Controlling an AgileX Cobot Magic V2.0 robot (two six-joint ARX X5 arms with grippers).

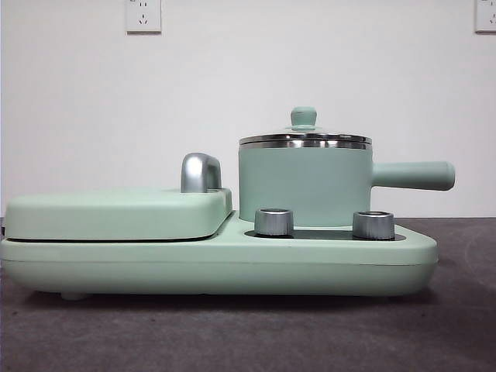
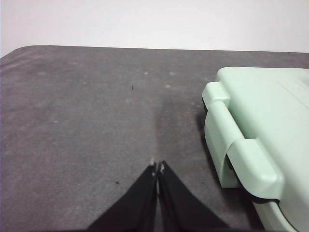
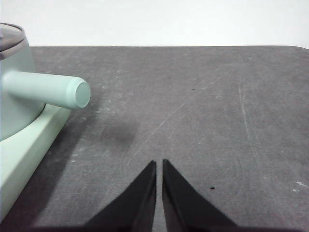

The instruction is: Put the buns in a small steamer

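The small steamer point(image 1: 304, 182), a mint-green pot with a steel rim, stands on the right half of the green cooker base point(image 1: 217, 267); its glass lid with a green knob point(image 1: 303, 117) is on. Its long handle point(image 1: 412, 175) sticks out to the right and also shows in the right wrist view point(image 3: 46, 89). No buns are in view. My left gripper point(image 2: 157, 168) is shut over bare grey table beside the cooker's griddle end point(image 2: 260, 140). My right gripper point(image 3: 159, 164) is shut over bare table, apart from the steamer's handle.
A flat mint-green griddle section point(image 1: 116, 213) with a chrome handle point(image 1: 200, 172) fills the left half of the cooker. Two steel knobs point(image 1: 273, 222) point(image 1: 373, 225) sit in front of the pot. The table is dark grey felt; a white wall stands behind.
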